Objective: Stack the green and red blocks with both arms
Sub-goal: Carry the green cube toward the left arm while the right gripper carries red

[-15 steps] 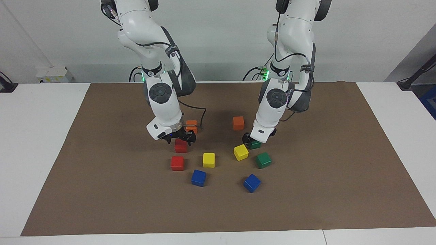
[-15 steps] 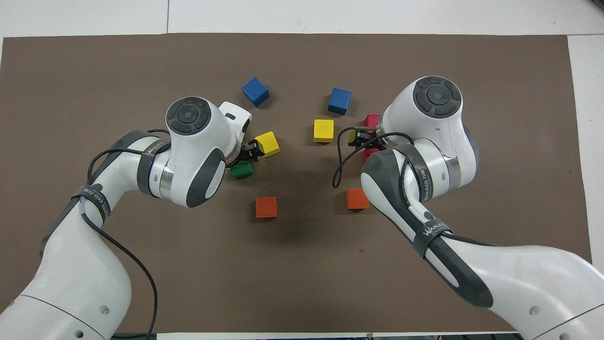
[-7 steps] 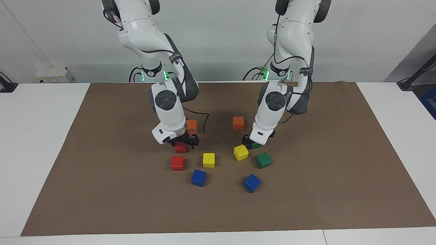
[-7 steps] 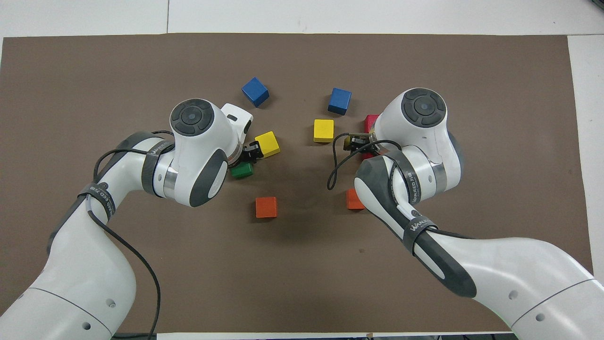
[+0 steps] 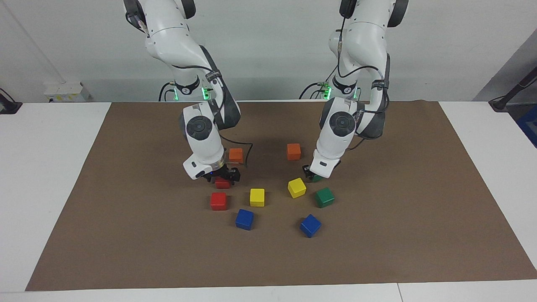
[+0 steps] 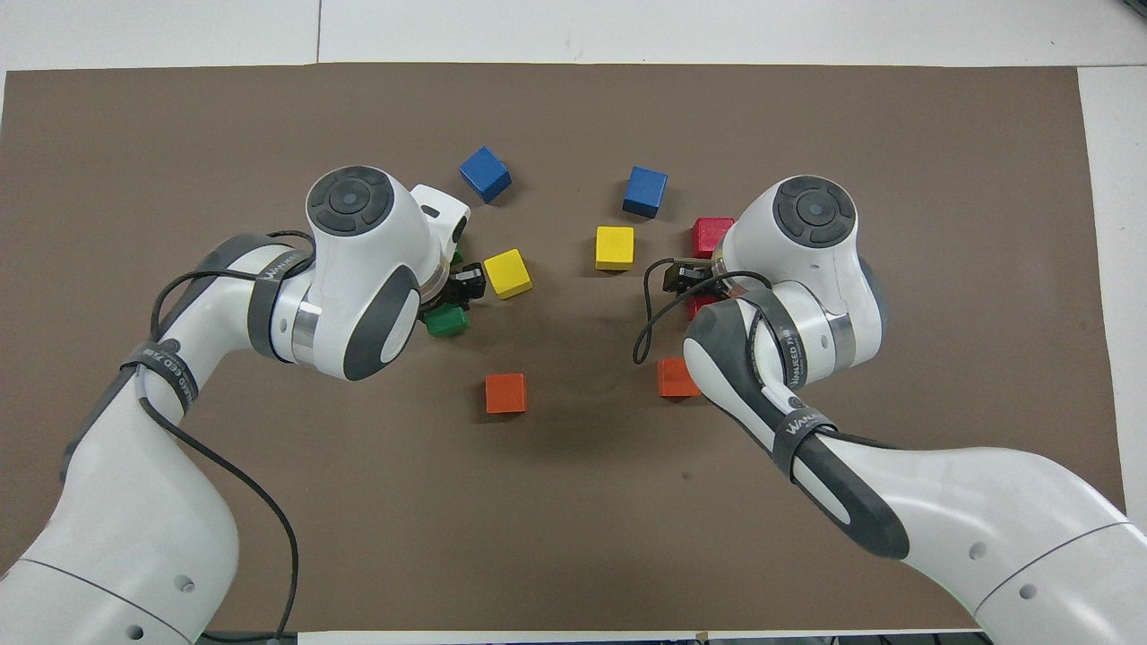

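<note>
Left gripper (image 5: pixel 311 176): had just closed on the nearer green block (image 5: pixel 316 178), beside the yellow block (image 5: pixel 296 187); lift pending. Right gripper (image 5: pixel 222 178): had lowered around the nearer red block (image 5: pixel 222 183), fingers apart. Second green block (image 5: pixel 324 197) and second red block (image 5: pixel 218 201) lay farther out, unstacked.

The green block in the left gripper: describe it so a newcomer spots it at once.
On the brown mat, find the left gripper, down beside a yellow cube. It is shut on the green block. The other green block sits free, farther from the robots.
</note>
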